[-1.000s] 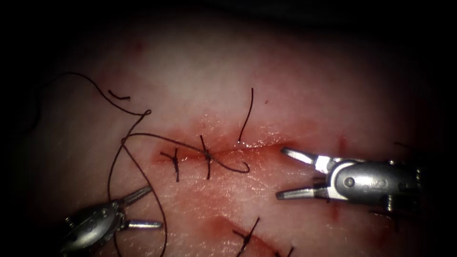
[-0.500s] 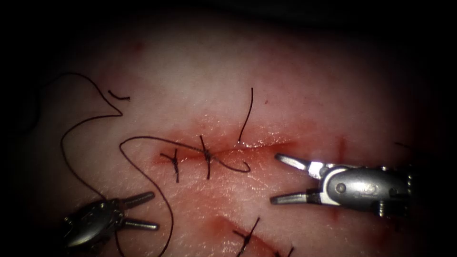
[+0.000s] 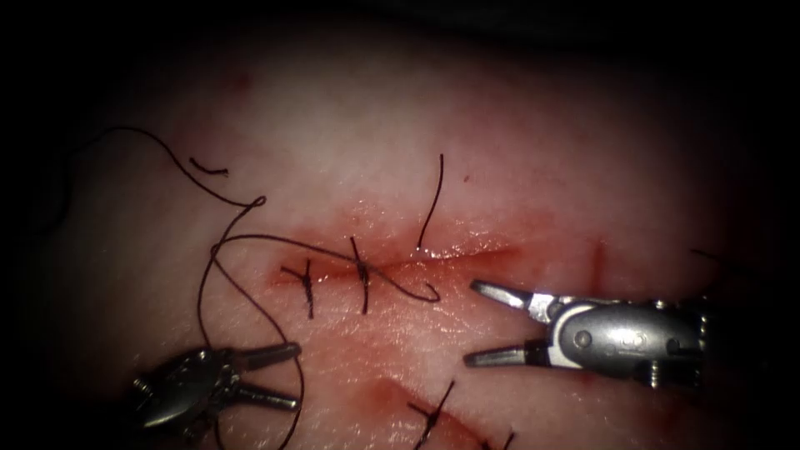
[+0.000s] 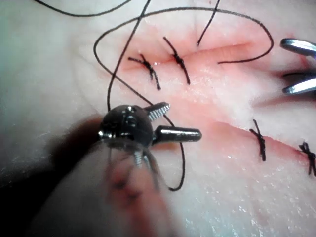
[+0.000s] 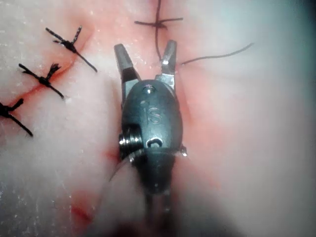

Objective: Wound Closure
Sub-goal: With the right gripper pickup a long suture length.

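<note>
The pale, moist slab of pork-belly tissue point(image 3: 500, 133) has wide bare surface above the cut, out to its dark upper edge. The horizontal red-rimmed cut point(image 3: 400, 265) lies near the middle, wet with glossy red fluid point(image 3: 517, 229). Two knotted dark stitches point(image 3: 364, 279) cross its left part, and the stretch to their right gapes unstitched. A second stitched cut point(image 3: 433, 412) runs near the tissue's lower edge.

The thin dark thread point(image 3: 250, 239) leaves the stitches, loops loosely over the tissue left of the cut and trails toward the lower edge. A short curved dark strand, possibly the needle point(image 3: 431, 208), stands up from the cut's upper lip; I cannot tell which it is.

The left arm's steel gripper point(image 3: 287, 379) sits low on the left, its ridged jaws apart and holding nothing, with the thread passing beside them. The right arm's rounded, polished steel gripper point(image 3: 483, 323) lies just below the right end of the cut, jaws spread wide, empty, with the free thread tail point(image 3: 429, 293) close to its upper jaw.
</note>
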Tool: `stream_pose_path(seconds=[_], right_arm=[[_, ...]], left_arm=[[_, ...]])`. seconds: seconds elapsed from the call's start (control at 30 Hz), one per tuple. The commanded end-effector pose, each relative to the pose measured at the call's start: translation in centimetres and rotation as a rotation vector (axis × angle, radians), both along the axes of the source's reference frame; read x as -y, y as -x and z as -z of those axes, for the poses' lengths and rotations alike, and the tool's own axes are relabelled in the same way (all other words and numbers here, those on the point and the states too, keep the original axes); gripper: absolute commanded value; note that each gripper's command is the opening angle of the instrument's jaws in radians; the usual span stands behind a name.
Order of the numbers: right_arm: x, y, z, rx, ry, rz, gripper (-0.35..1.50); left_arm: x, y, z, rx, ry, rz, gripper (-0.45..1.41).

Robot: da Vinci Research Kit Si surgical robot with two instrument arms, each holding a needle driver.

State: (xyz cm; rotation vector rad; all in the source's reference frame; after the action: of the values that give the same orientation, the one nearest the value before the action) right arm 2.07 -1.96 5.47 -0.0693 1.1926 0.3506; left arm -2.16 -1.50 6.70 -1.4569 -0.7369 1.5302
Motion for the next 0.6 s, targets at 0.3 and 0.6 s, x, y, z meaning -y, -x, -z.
stream_pose_path(seconds=[0.3, 0.6], right_arm=[[0.06, -0.11, -0.02, -0.005, 0.004, 0.005, 0.61], [0.09, -0.11, -0.03, -0.006, 0.007, 0.006, 0.66]], left_arm=[[0.17, -0.07, -0.42, -0.083, -0.013, -0.053, 0.31], [-0.07, -0.14, -0.2, -0.101, 0.378, -0.416, 0.16]])
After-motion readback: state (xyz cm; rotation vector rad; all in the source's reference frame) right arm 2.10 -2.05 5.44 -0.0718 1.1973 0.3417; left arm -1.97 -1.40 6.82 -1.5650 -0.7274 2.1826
